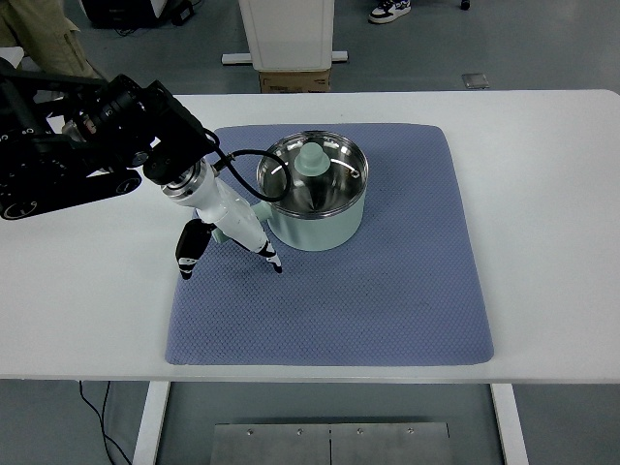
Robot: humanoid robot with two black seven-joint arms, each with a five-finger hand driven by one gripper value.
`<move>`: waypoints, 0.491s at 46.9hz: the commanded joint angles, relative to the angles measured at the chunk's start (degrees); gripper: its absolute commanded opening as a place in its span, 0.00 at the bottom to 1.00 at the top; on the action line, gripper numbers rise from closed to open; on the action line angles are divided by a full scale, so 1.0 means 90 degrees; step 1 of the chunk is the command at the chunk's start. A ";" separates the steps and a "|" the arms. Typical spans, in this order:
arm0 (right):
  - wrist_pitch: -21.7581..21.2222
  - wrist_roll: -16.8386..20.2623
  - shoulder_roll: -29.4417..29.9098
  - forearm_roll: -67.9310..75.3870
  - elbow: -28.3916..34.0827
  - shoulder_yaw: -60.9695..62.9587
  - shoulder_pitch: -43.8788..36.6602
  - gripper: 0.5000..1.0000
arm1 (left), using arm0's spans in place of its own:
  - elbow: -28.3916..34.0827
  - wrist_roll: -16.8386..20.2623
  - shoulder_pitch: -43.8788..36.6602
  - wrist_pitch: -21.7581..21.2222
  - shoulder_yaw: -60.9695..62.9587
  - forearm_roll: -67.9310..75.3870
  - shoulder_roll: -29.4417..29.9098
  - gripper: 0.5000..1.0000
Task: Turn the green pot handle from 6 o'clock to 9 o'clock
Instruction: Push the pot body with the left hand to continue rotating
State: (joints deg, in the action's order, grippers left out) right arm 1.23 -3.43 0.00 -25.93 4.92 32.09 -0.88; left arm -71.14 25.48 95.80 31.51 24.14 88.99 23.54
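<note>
A pale green pot (325, 225) with a steel rim stands at the upper middle of the blue-grey mat (387, 300). A green knob (311, 160) shows at its top. The pot handle (260, 210) leaves the pot's left side and points down-left, and most of it is hidden under my left hand (231, 254). That white hand with black fingertips (187, 260) reaches in from the left and is open over the handle. A bit of green shows between the fingers.
The mat lies on a white table (542, 194). A black cable (254, 155) loops from my left wrist close to the pot's rim. Behind the table stand a white post and a cardboard box (294, 80). A person's shoe (388, 10) shows at the top.
</note>
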 commanded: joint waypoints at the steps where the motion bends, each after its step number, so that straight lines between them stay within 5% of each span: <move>1: 0.0000 0.0000 0.0000 0.0000 0.0000 0.0009 0.0000 1.00 | 0.0053 0.0001 0.0039 -0.0034 0.0111 0.0005 0.0002 1.00; 23: 0.0000 0.0000 0.0000 0.0000 0.0000 -0.0001 0.0000 1.00 | 0.0307 0.0001 0.0166 -0.0317 0.0521 0.0141 -0.0008 1.00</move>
State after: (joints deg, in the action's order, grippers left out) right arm 1.23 -3.43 0.00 -25.93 4.92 32.09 -0.88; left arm -68.62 25.48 97.34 28.93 28.56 90.14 23.47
